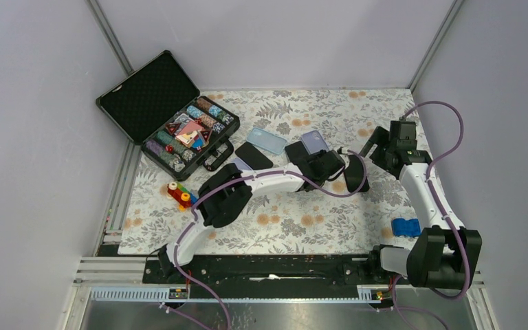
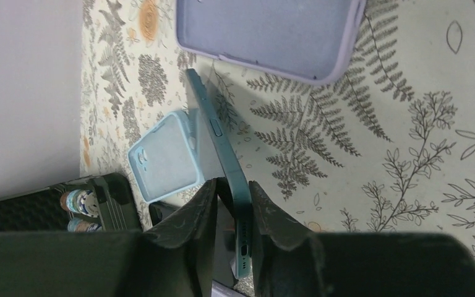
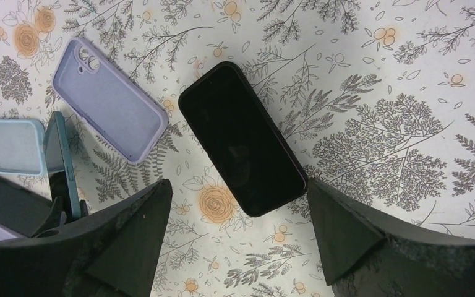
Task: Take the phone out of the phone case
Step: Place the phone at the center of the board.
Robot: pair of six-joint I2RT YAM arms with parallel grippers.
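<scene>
My left gripper is shut on a teal phone, pinching its bottom end and holding it on edge above the table. It also shows in the right wrist view. An empty light blue case lies just behind it, and an empty lilac case lies further off. My right gripper is open and empty, hovering over a black phone that lies flat, screen up, with a thin purple rim. In the top view the left gripper and the right gripper are close together at mid-table.
An open black chip case stands at the back left. Another black phone lies next to the light blue case. Coloured toy blocks lie at the left and a blue object at the right front.
</scene>
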